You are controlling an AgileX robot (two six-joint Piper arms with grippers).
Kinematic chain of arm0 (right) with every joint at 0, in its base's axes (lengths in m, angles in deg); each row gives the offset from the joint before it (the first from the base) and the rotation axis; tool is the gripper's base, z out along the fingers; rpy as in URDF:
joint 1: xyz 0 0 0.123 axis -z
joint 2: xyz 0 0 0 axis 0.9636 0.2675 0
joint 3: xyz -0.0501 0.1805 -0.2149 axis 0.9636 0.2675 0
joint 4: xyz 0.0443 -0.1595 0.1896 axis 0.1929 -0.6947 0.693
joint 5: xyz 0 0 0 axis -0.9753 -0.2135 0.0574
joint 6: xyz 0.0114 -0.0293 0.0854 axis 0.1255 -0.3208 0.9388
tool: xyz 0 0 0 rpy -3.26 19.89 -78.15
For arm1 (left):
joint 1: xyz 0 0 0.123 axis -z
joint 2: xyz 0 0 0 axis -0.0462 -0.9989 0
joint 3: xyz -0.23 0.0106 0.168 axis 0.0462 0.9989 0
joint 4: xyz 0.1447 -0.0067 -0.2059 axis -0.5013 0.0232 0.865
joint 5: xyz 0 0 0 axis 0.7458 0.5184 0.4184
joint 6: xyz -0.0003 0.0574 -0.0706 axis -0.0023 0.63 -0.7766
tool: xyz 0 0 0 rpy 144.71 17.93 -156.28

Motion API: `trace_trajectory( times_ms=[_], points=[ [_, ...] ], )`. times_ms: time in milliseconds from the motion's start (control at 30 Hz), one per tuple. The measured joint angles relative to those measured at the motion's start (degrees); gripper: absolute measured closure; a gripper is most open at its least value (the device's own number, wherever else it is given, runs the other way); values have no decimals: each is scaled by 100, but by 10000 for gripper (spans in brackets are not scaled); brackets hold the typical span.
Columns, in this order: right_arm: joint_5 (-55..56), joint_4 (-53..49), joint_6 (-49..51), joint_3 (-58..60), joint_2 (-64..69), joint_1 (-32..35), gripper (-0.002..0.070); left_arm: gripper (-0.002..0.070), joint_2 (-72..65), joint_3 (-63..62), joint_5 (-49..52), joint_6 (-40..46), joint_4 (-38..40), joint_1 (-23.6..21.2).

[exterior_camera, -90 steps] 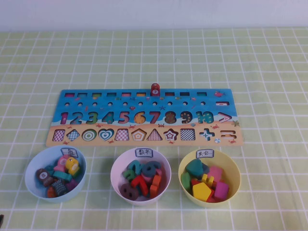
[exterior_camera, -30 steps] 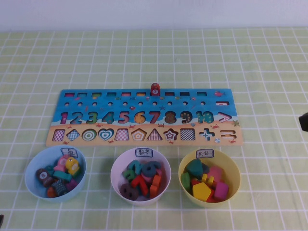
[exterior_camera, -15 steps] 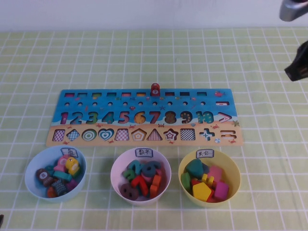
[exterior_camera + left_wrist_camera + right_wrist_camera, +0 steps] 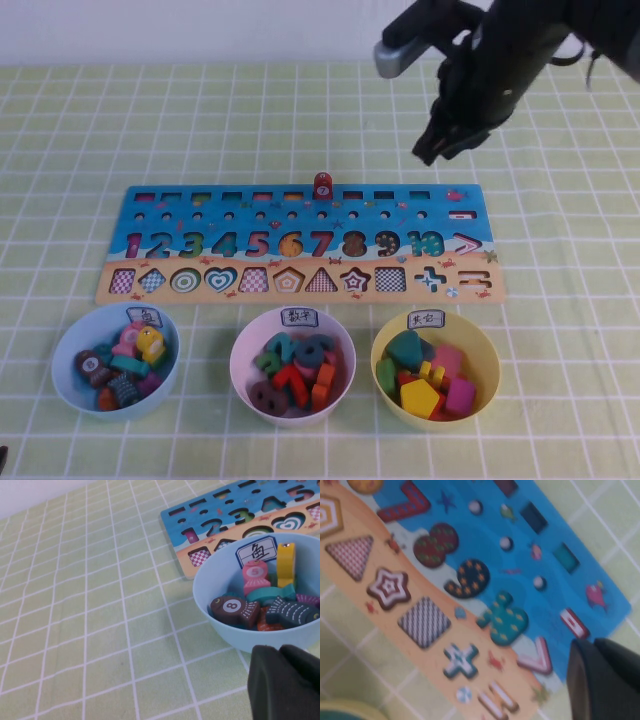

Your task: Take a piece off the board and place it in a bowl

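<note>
I count one piece (image 4: 321, 184) on board (image 4: 300, 243), three bowls; right claw (image 4: 436, 148) clenched above board; left claw (image 4: 285, 682) by blue bowl (image 4: 220, 625), can't tell.

Board (image 4: 300, 243): looks like flat wood w/ a printed matt face, blue upper part, tan strip along the side nearest the bowls. Piece (image 4: 321, 185), standing on the board's far edge: red painted wood, slight sheen. Light blue bowl (image 4: 212, 607), just beside the board's tan strip: smooth plastic, soft gloss, paper label on rim. Pieces inside it: painted wood, satin. Table cover (image 4: 90, 130) under the board: green-and-white check, matt, cloth-like. Right gripper (image 4: 437, 150), above the board's far right: matt black, fingers together. Left gripper (image 4: 282, 682), beside the blue bowl: matt black.
</note>
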Motion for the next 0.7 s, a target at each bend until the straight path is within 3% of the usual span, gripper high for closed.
trace_trajectory(
  times_ms=[233,333,400,500,567,700],
  points=[
    [26,276,-13,-742,771,-238,691,680,0,0,0,0,0,0],
    [264,685,-181,-829,940,-238,645,680,0,0,0,0,0,0],
    [492,926,-301,-858,1048,-238,568,680,0,0,0,0,0,0],
    [1036,1249,-370,-858,1195,-238,347,680,0,0,0,0,0,0],
    [1398,1357,-319,-869,1291,-238,240,680,0,0,0,0,0,0],
    [2093,1390,-210,-868,1447,-293,171,680,0,0,0,0,0,0]
  ],
)
